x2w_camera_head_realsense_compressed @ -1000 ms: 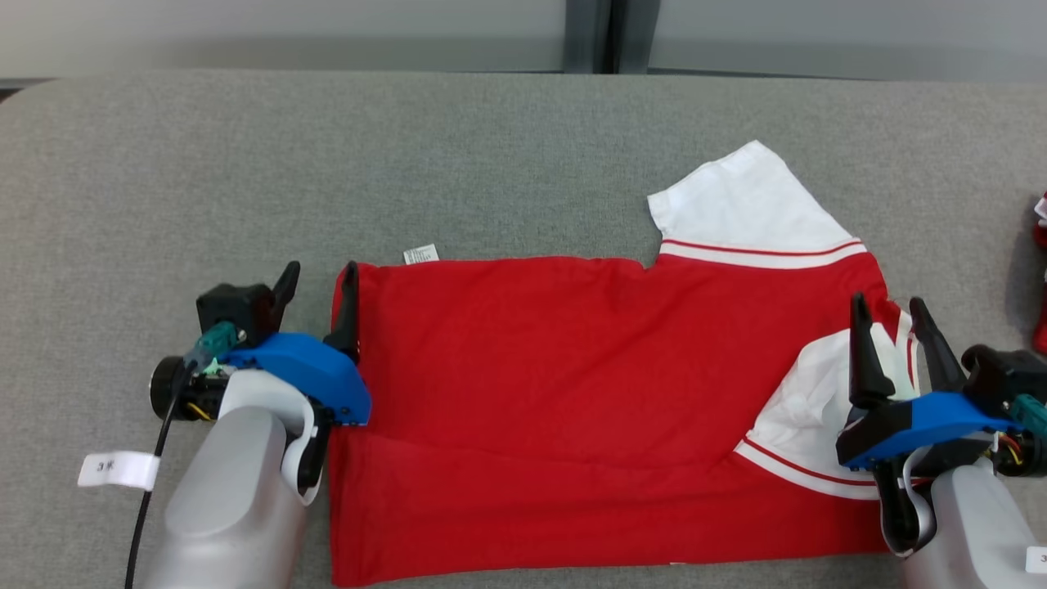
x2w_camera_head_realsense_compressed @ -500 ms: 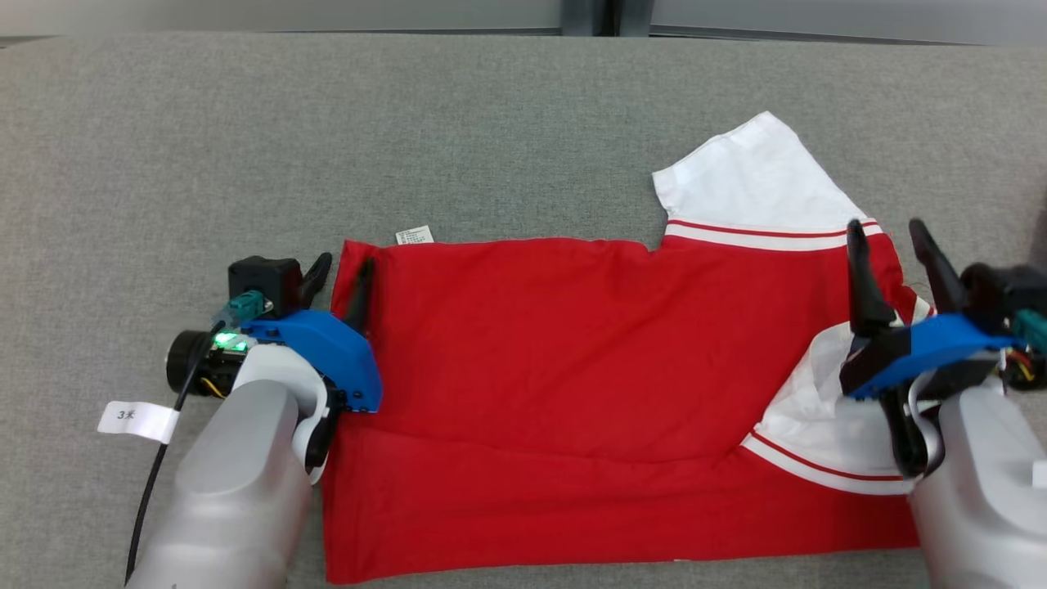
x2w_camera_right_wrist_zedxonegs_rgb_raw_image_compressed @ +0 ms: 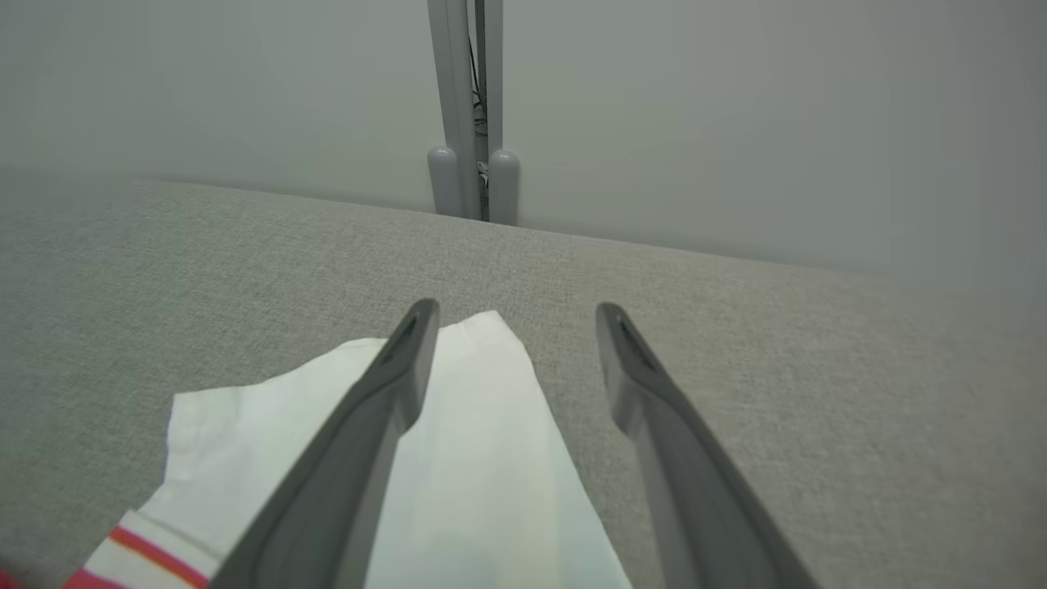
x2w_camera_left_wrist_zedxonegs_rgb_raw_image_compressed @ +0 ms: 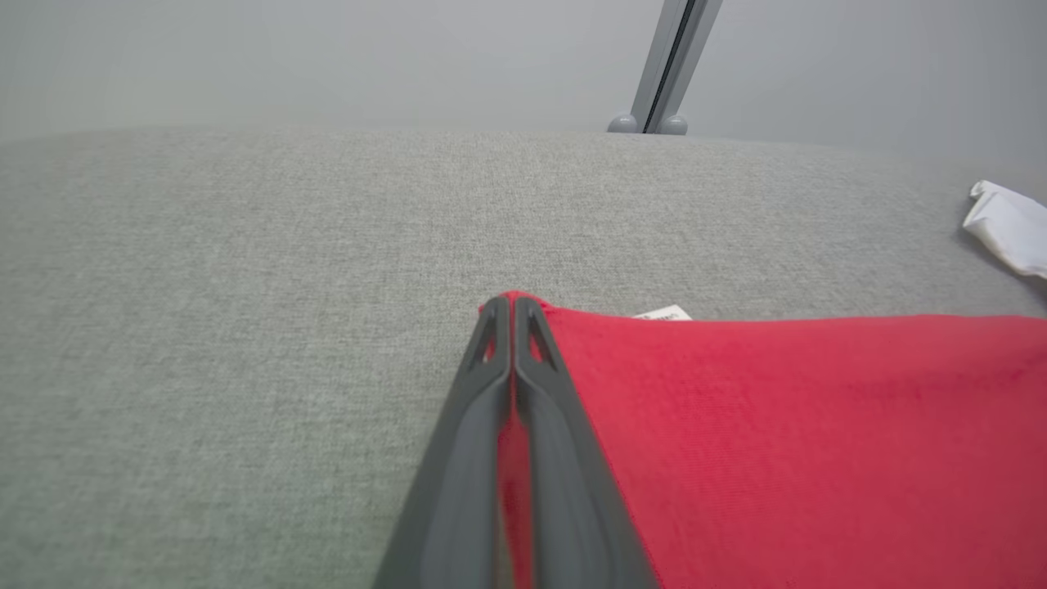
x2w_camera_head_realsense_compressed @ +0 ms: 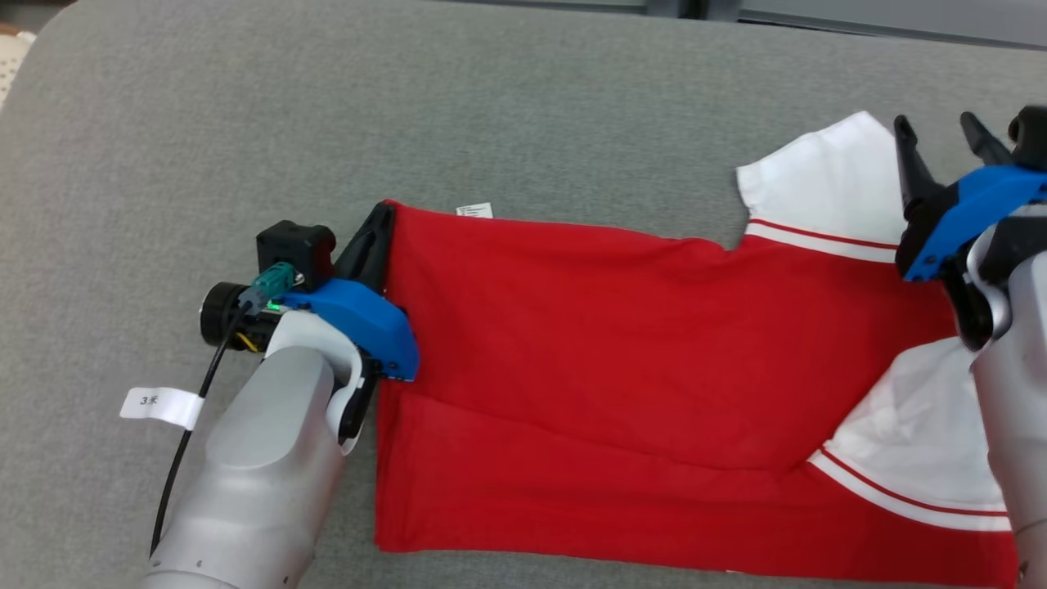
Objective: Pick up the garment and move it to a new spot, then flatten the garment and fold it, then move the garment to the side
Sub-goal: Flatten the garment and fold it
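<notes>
Head view: the red T-shirt (x2w_camera_head_realsense_compressed: 613, 327) lies on the grey woven tabletop (x2w_camera_head_realsense_compressed: 245, 123). Left wrist view: the slim fingers of the left gripper (x2w_camera_left_wrist_zedxonegs_rgb_raw_image_compressed: 511, 307) pinch tightly its corner. Right wrist view: the right gripper (x2w_camera_right_wrist_zedxonegs_rgb_raw_image_compressed: 515, 311) stands wide apart, empty, above a smooth white sleeve (x2w_camera_right_wrist_zedxonegs_rgb_raw_image_compressed: 483, 458)

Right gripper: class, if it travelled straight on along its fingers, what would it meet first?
Probably the grey table just beyond the tip of the white sleeve; the open right gripper sits over that sleeve, though its height is unclear.
</notes>
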Robot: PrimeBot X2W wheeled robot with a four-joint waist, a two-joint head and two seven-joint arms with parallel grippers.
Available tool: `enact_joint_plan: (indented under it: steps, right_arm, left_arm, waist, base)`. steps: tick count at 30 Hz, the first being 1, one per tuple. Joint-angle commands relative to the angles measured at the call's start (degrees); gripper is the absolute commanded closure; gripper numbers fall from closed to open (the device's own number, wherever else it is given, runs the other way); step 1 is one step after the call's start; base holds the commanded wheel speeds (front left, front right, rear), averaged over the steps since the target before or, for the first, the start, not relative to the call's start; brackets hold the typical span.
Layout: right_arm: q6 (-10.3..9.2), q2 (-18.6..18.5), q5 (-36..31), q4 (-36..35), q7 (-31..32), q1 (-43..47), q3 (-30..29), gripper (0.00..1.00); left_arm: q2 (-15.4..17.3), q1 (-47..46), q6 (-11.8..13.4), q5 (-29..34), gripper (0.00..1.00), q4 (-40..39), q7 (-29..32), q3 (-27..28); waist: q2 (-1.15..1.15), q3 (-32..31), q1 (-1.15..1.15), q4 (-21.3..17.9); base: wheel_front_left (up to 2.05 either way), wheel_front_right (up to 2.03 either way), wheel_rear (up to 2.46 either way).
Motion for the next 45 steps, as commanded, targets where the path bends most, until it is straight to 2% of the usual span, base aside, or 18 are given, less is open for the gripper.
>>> enact_joint_plan:
  steps: [1, 7, 14, 15, 16, 17, 18, 19, 24, 28, 30, 34, 38, 45]
  right_arm:
    - [0.0, -0.64, -0.51, 1.15, 1.11, -1.74, -0.21, 0.0]
    - [0.0, -2.87, -4.06, 7.06, 6.8, -7.0, -2.35, 0.0]
    - [0.0, -4.04, -8.72, 12.13, 10.94, -9.92, -7.64, 0.0]
    - [0.0, -3.78, -9.33, 12.88, 11.54, -9.72, -8.21, 0.09]
    - [0.0, -3.4, -9.71, 13.55, 11.88, -9.47, -8.8, 0.36]
    - [0.0, -3.21, -10.03, 14.08, 11.86, -9.3, -9.4, 0.53]
    - [-0.01, -2.98, -10.5, 14.37, 11.73, -9.35, -9.87, 0.84]
    - [-0.01, -2.81, -10.85, 14.32, 11.05, -9.47, -10.17, 1.0]
    - [-0.01, -2.53, -12.65, 10.14, 0.97, -12.07, -13.31, 1.0]
    - [-0.01, -0.76, -14.94, 7.69, -8.54, -12.3, -16.39, 1.0]
    - [-0.01, 0.13, -15.79, 7.35, -11.39, -12.15, -17.87, 1.0]
    - [-0.01, 2.48, -15.88, 8.39, -13.48, -9.89, -19.59, 1.0]
    - [-0.01, 3.97, -12.81, 7.26, -14.58, -6.33, -19.65, 1.0]
    - [-0.01, 6.45, -3.18, -4.08, -14.68, 8.77, -16.09, 1.0]
  left_arm:
    - [0.01, -0.71, -0.03, -0.28, 1.0, -0.74, -0.37, -0.36]
    - [-0.91, 0.72, -0.02, -0.16, 1.0, -5.83, -0.4, -1.84]
    - [-1.52, 1.46, -0.02, -0.13, 1.0, -9.67, -0.41, -2.87]
    - [-1.53, 1.58, -0.02, -0.15, 1.0, -9.96, -0.41, -2.93]
    - [-1.57, 1.69, -0.02, -0.17, 1.0, -10.2, -0.41, -2.98]
    - [-1.63, 1.78, -0.02, -0.22, 1.0, -10.45, -0.41, -3.01]
    - [-1.68, 1.79, -0.02, -0.28, 1.0, -10.66, -0.41, -3.0]
    - [-1.7, 1.79, -0.02, -0.32, 1.0, -10.79, -0.41, -2.97]
    - [-0.89, 1.39, -0.01, 0.66, 1.0, -12.86, -0.42, -0.78]
    - [-0.63, 2.29, 0.62, 2.3, 1.0, -16.37, -0.42, 2.63]
    - [-0.55, 3.01, 0.73, 3.33, 1.0, -17.61, -0.41, 4.11]
    - [-0.57, 4.62, 0.62, 5.04, 1.0, -18.48, -0.42, 6.09]
    - [-0.86, 7.14, 0.45, 6.3, 1.0, -19.1, -0.42, 7.74]
    - [-1.28, 14.91, 0.23, 7.81, 1.0, -20.9, -0.42, 10.97]
  waist:
    - [0.0, 1.19, -0.01, 1.5]
    - [0.0, 3.09, -0.01, 5.19]
    - [0.0, 5.12, -0.01, 7.6]
    - [0.0, 5.24, -0.01, 7.73]
    - [0.0, 5.32, -0.01, 7.81]
    - [0.0, 5.39, -0.01, 7.87]
    - [0.0, 5.44, -0.01, 7.85]
    - [0.0, 5.52, -0.01, 7.8]
    - [0.0, 5.81, -0.01, 7.06]
    - [0.0, 5.05, -0.01, 5.88]
    - [0.0, 4.33, -0.01, 5.15]
    - [0.0, 2.41, -0.01, 3.75]
    - [0.0, 0.02, -0.01, 2.52]
    - [0.0, -4.89, -0.01, 0.13]
  base:
    - [0.0, 0.0, 0.0]
    - [0.0, 0.0, 0.0]
    - [0.0, 0.0, 0.0]
    - [0.0, 0.0, 0.0]
    - [0.0, 0.0, 0.0]
    - [0.0, 0.0, 0.0]
    - [0.0, 0.0, 0.0]
    - [0.0, 0.0, 0.0]
    - [0.0, 0.0, 0.0]
    - [0.0, 0.0, 0.0]
    - [0.0, 0.0, 0.0]
    - [0.0, 0.0, 0.0]
    - [0.0, 0.0, 0.0]
    - [0.0, 0.0, 0.0]
